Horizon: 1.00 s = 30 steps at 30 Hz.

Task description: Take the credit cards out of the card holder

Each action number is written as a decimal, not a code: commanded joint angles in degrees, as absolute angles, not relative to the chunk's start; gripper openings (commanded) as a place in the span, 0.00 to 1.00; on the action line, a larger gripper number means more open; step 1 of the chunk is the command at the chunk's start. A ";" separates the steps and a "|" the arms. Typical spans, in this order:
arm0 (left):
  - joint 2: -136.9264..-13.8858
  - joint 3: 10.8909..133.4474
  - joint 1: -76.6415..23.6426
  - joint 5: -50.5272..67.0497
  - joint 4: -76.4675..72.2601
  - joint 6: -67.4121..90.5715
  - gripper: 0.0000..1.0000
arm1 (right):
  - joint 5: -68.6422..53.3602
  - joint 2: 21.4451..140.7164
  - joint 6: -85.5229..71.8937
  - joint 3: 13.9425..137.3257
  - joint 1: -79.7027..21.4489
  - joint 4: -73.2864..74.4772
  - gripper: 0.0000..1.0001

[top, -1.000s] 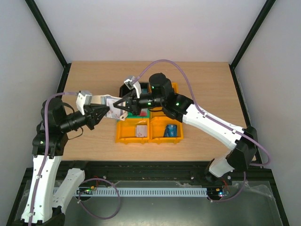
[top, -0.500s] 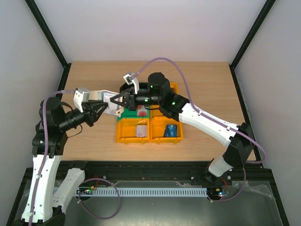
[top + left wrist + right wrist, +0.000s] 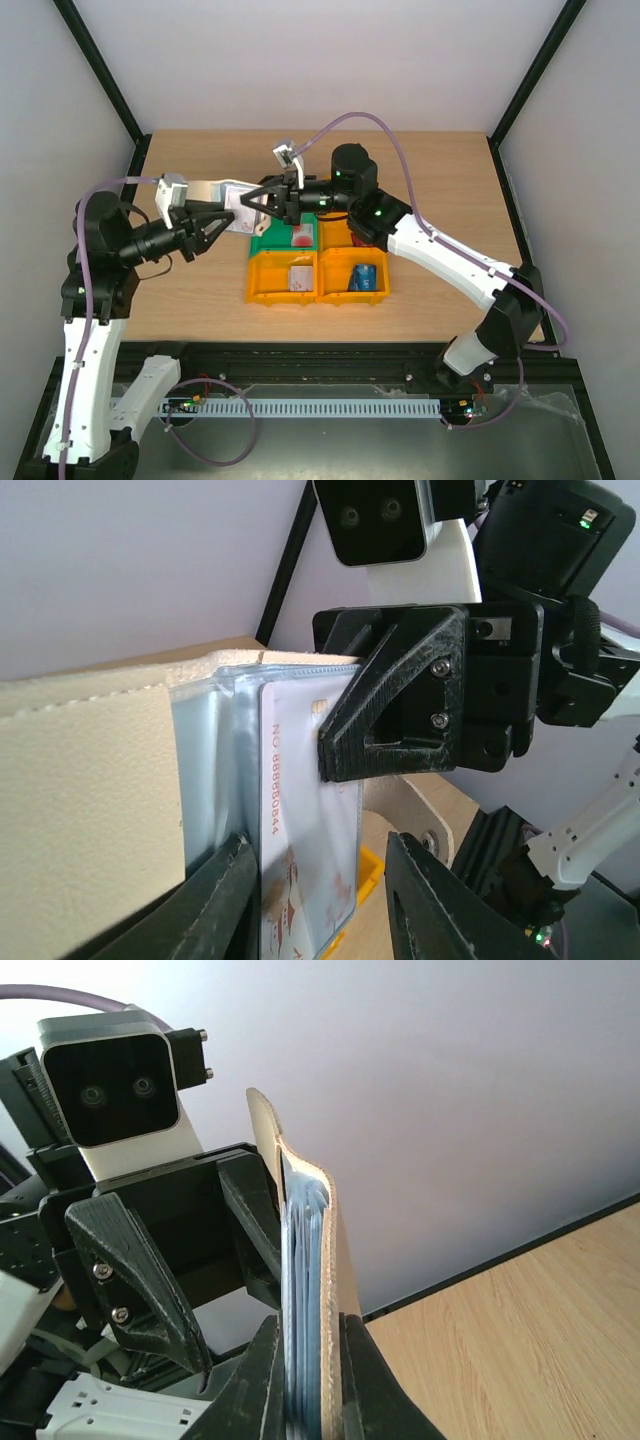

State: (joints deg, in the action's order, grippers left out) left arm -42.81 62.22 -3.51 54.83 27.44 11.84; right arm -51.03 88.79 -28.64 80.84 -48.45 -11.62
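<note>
The card holder [image 3: 232, 207] hangs in the air between both grippers, left of the bins. My right gripper [image 3: 256, 203] is shut on it; in the right wrist view the holder [image 3: 318, 1260] stands edge-on between the jaws [image 3: 307, 1332], tan cover outside and pale blue sleeves inside. In the left wrist view a white-pink credit card [image 3: 305, 840] with red digits sits in a clear sleeve beside the tan flap [image 3: 90, 800]. My left gripper [image 3: 318, 848] is open around the holder's lower edge: one finger [image 3: 222, 900] lies against it, the other [image 3: 425, 900] stands apart.
Two orange bins [image 3: 268, 287] [image 3: 335, 290] sit mid-table, one with a white-pink card [image 3: 299, 277], the other with a blue object [image 3: 365, 278]. Behind them a green bin [image 3: 268, 240] holds a red-and-white card [image 3: 303, 235]. Black frame posts line the table's sides.
My left gripper's jaws have spread apart and that arm has risen a little. My right gripper has carried the card holder a little up and away from the bins.
</note>
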 commanded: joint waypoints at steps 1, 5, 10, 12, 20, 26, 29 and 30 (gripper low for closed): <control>-42.39 65.01 -6.83 69.69 38.87 0.95 0.34 | -46.52 89.37 -25.44 83.83 -50.30 -21.49 0.02; -40.37 62.84 -6.86 46.16 37.27 -1.71 0.35 | -46.36 90.07 -26.71 84.01 -50.32 -22.66 0.02; -38.03 58.95 -6.94 35.73 32.67 -4.32 0.38 | -46.63 89.76 -27.29 83.77 -50.44 -23.27 0.02; -37.13 57.73 -7.01 34.27 31.65 -5.01 0.42 | -46.31 89.14 -26.14 83.22 -50.45 -22.00 0.02; -36.19 55.19 -7.03 34.82 26.23 -1.59 0.47 | -42.13 86.05 -18.78 83.96 -50.44 -10.81 0.02; -35.01 55.67 -6.79 39.01 26.29 -0.18 0.59 | -37.65 83.28 -13.40 83.72 -50.28 -2.12 0.02; -33.53 56.27 -6.00 41.83 25.50 0.39 0.68 | -33.74 82.32 -11.66 84.41 -50.08 2.22 0.01; -33.08 56.25 -5.72 42.09 25.20 0.76 0.69 | -32.88 81.96 -11.40 84.47 -50.02 2.97 0.01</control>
State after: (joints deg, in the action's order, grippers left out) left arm -35.03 55.55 -6.68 38.37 27.62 -0.67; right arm -37.87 84.77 -15.27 82.11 -50.00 -2.52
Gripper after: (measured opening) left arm 0.669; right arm 0.063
